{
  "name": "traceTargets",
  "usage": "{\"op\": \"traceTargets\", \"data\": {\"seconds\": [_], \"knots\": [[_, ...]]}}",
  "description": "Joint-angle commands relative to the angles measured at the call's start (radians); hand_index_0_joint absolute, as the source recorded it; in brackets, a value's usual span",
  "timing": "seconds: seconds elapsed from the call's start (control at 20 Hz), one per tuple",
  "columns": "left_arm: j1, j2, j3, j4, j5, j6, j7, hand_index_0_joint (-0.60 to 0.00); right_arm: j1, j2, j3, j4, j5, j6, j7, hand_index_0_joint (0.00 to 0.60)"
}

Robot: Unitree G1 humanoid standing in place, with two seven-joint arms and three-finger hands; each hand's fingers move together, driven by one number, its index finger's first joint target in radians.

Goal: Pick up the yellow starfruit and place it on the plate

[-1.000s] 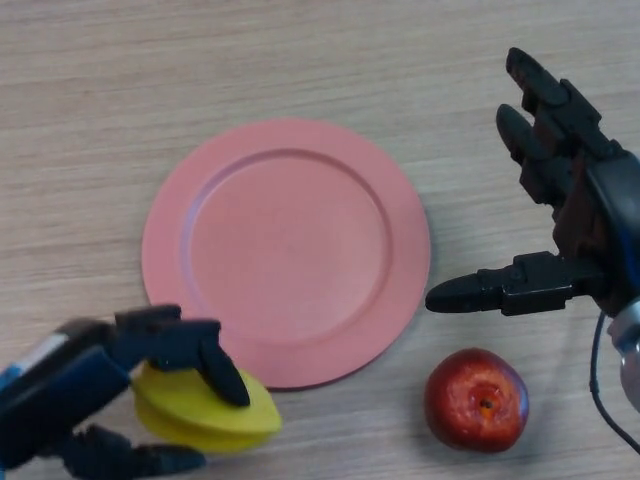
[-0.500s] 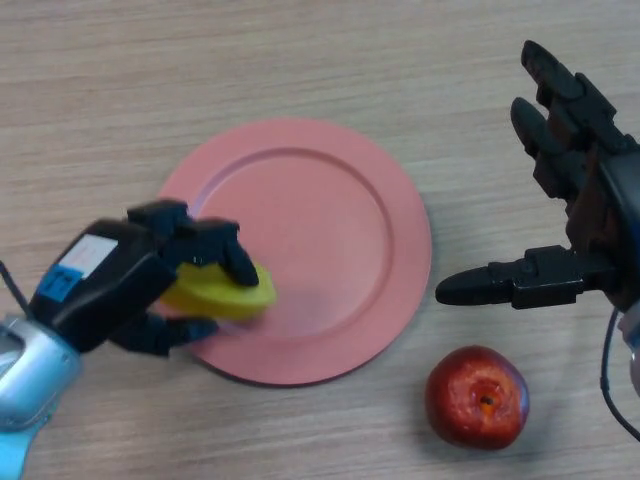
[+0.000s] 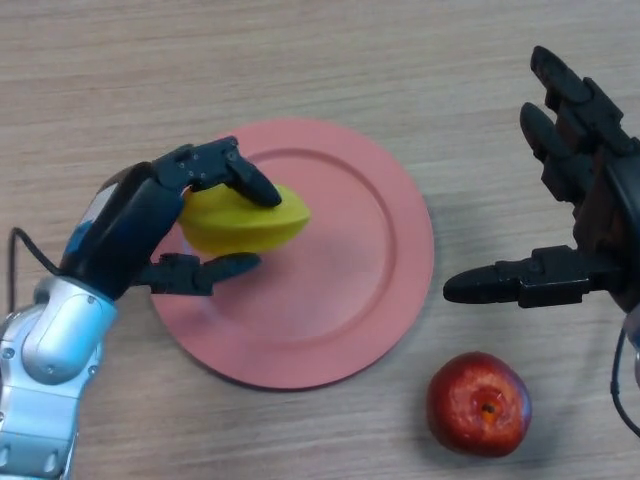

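Head view: in the last second the left hand (image 3: pixel 140 225) has carried the yellow starfruit (image 3: pixel 245 220) from the table's near edge up over the pink plate (image 3: pixel 390 300). Transport looks nearly done; lowering and release remain. Left hand's fingers and thumb are curled round the fruit, which sits above the plate's left half; can't tell if it's touching. Right hand (image 3: pixel 590 240) idle, fingers spread, beside the plate, red apple (image 3: pixel 478 402) below it.

No readable text, labels, numbers or signs anywhere: nothing printed on the plate (image 3: pixel 400 300), the starfruit (image 3: pixel 245 222), the apple (image 3: pixel 479 403) at five o'clock, the table (image 3: pixel 300 60) or either hand.
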Motion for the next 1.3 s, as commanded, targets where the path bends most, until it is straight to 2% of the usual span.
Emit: {"op": "traceTargets", "data": {"seconds": [0.05,0.1,0.15,0.2,0.25,0.3,0.35,0.6,0.7,0.8,0.85,1.05,1.15,1.3], "knots": [[-0.018,0.022,0.041,-0.067,-0.035,-0.048,0.066,-0.6,-0.02,-0.021,-0.041,-0.079,0.011,-0.135,-0.013,0.0],[-0.017,0.023,0.041,-0.068,-0.033,-0.046,0.066,-0.551,-0.019,-0.021,-0.04,-0.081,0.011,-0.132,-0.013,0.0],[-0.016,0.024,0.042,-0.071,-0.029,-0.044,0.064,-0.401,-0.019,-0.021,-0.04,-0.082,0.01,-0.131,-0.014,0.0],[-0.016,0.025,0.043,-0.073,-0.025,-0.042,0.063,-0.301,-0.019,-0.02,-0.039,-0.084,0.008,-0.129,-0.015,0.0],[-0.013,0.026,0.043,-0.079,-0.02,-0.038,0.06,-0.151,-0.016,-0.02,-0.038,-0.091,0.006,-0.125,-0.014,0.0],[-0.007,0.025,0.043,-0.087,-0.015,-0.034,0.059,-0.049,-0.012,-0.02,-0.035,-0.099,-0.002,-0.122,-0.011,0.0],[0.0,0.023,0.045,-0.098,-0.013,-0.024,0.061,0.0,-0.014,-0.02,-0.035,-0.106,-0.008,-0.113,-0.008,0.0],[0.013,0.019,0.054,-0.158,-0.016,-0.007,0.084,0.0,-0.011,-0.017,-0.027,-0.114,-0.024,-0.101,-0.002,0.0],[0.017,0.011,0.066,-0.227,-0.084,0.038,0.099,0.0,-0.012,-0.014,-0.021,-0.112,-0.032,-0.101,-0.002,0.0],[0.011,0.004,0.091,-0.298,-0.235,0.125,0.116,0.0,-0.011,-0.009,-0.016,-0.112,-0.031,-0.107,-0.007,0.0],[0.013,0.004,0.115,-0.351,-0.361,0.214,0.123,0.0,-0.008,-0.009,-0.012,-0.113,-0.036,-0.108,-0.004,0.0],[0.047,0.017,0.194,-0.482,-0.7,0.353,0.196,0.0,-0.003,-0.01,-0.019,-0.12,-0.021,-0.097,0.009,0.0],[0.06,0.024,0.209,-0.49,-0.79,0.332,0.217,0.0,-0.004,-0.01,-0.02,-0.113,-0.016,-0.105,0.008,0.0],[0.095,0.033,0.225,-0.505,-0.861,0.335,0.187,0.0,-0.008,-0.011,-0.017,-0.103,-0.022,-0.11,0.008,0.0]]}}
